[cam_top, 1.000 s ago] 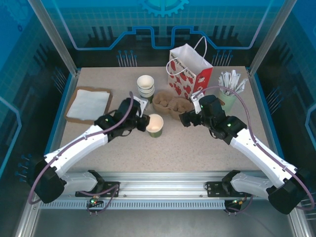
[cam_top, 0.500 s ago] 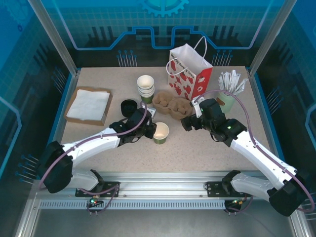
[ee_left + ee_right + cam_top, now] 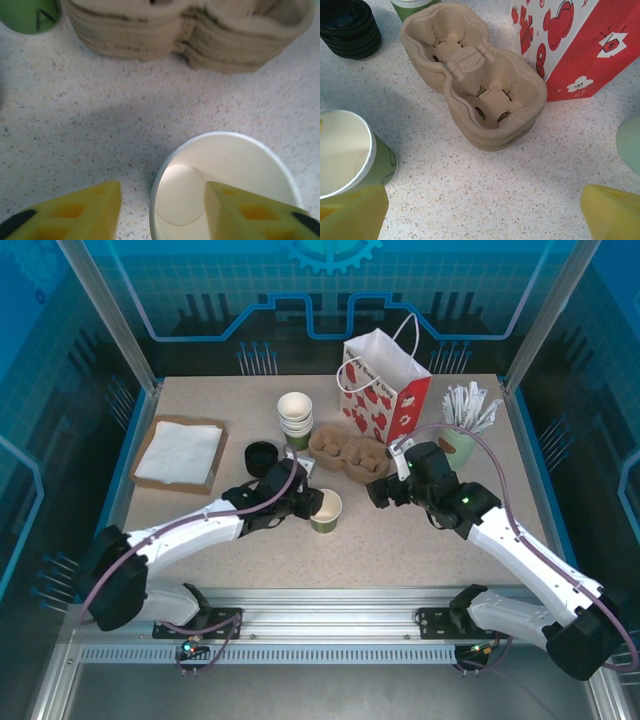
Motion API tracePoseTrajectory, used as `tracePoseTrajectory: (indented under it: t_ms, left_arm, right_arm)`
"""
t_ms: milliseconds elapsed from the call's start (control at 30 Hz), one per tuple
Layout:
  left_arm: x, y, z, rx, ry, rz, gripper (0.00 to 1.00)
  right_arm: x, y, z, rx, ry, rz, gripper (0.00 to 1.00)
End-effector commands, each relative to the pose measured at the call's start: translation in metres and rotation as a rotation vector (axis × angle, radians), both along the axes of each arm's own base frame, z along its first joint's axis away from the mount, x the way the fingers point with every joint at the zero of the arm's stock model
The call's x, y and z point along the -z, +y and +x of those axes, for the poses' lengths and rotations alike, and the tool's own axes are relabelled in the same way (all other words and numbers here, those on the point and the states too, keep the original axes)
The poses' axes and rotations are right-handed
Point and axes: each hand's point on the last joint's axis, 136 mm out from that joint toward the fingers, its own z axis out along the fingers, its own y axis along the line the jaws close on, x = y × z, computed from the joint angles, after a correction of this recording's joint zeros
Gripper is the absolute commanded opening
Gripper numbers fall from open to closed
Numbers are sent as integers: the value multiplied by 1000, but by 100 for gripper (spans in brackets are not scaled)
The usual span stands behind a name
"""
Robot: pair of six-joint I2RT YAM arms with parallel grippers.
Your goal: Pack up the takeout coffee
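A lidless green paper cup [image 3: 326, 510] with a white inside [image 3: 235, 165] stands upright on the table in front of the cup carrier. My left gripper [image 3: 311, 503] is open and straddles the cup's near wall [image 3: 162, 210]: one yellow finger is inside the cup, the other outside with a gap to the rim. My right gripper [image 3: 379, 490] is open over bare tabletop [image 3: 482, 220], to the right of the cup [image 3: 345, 150], holding nothing. No lidded takeout coffee is in view.
A stack of pulp cup carriers [image 3: 348, 453] [image 3: 480, 95] lies behind the cup. A stack of black lids [image 3: 262, 454], stacked white-rimmed cups [image 3: 295, 415], a red-and-white paper bag [image 3: 385, 390], napkins [image 3: 180, 453] and a holder of wrapped sticks [image 3: 465, 420] ring the back.
A second ago the left gripper and the cup were further back and left; they moved toward the front right, uncovering the black lids. In the last half second the left gripper moved down and opened partway; almost nothing else moved.
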Motion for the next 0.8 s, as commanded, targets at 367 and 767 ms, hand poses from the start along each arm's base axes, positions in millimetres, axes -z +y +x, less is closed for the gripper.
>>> tracePoseTrajectory:
  t_ms: [367,767]
  left_arm:
    - [-48,170,84,-531,-84,-104,61]
    - [22,188,140,-518,136,83,53]
  right_arm:
    - [-38,86,-3,-229,-75,86,100]
    - [-17,128,6,-309,-24,30,100]
